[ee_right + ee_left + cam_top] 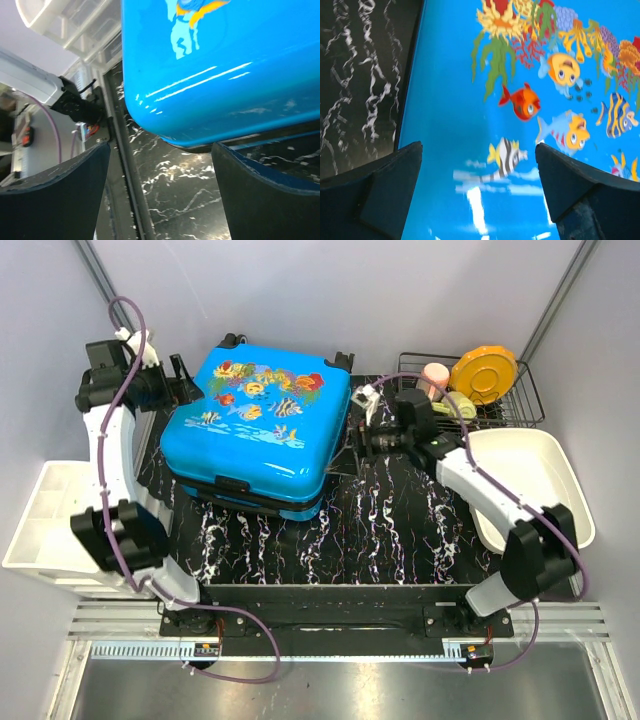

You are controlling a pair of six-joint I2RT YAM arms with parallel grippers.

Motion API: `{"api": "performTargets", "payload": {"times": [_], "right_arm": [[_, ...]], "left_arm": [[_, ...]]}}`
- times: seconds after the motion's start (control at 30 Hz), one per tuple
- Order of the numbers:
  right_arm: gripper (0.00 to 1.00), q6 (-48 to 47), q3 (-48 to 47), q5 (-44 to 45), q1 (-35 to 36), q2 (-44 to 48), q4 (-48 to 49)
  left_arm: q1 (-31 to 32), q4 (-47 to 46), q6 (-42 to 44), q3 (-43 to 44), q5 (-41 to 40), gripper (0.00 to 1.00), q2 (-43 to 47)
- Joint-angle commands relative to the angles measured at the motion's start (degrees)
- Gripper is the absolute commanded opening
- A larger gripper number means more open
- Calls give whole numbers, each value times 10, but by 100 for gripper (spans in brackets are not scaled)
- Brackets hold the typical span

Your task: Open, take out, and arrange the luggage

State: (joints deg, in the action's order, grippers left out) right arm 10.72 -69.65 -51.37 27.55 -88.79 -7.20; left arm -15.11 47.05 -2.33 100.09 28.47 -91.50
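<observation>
While the luggage point(255, 425) lies shut and flat on the black marbled mat point(400, 520), we log the opening step as not yet started.

Left gripper point(479, 146): fingers spread wide, holding nothing, poised over the printed lid near its left edge.

Right gripper point(161, 146): likewise parted and empty, low beside the right flank.

Our reading: the next move needs a zip pull or latch along the dark seam point(250, 495). We can see neither from here. The glossy shell is likely slippery.
</observation>
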Motion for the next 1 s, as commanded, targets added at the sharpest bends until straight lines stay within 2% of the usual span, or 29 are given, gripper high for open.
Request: {"api": "performTargets", "payload": {"times": [0.0, 0.1, 0.2, 0.3, 0.47, 0.6, 0.67, 0.77, 0.87, 0.97], "right_arm": [[92, -94, -3, 49, -52, 71, -64], [93, -150, 2, 75, -83, 93, -98], [97, -208, 21, 96, -87, 129, -114], [98, -259, 48, 87, -87, 143, -133], [90, -290, 83, 28, -82, 128, -131], [82, -294, 76, 42, -56, 80, -110], [76, -301, 72, 47, -30, 69, -92], [71, -303, 71, 55, -3, 50, -65], [66, -287, 71, 72, 33, 31, -31], [66, -261, 78, 98, 66, 20, 18]], "left_arm": [[-1, -25, 7, 82, 73, 99, -103], [-1, -25, -7, 121, 105, 99, -170], [3, -27, -34, 148, 182, 99, -221], [35, -28, -39, 168, 214, 98, -265], [101, -31, -29, 218, 231, 93, -327], [118, -42, -29, 266, 239, 86, -359], [114, -48, -27, 278, 230, 86, -356], [95, -48, -16, 300, 206, 93, -317], [74, -29, -9, 310, 144, 94, -245], [69, 20, 19, 261, 63, 94, -147]]}}
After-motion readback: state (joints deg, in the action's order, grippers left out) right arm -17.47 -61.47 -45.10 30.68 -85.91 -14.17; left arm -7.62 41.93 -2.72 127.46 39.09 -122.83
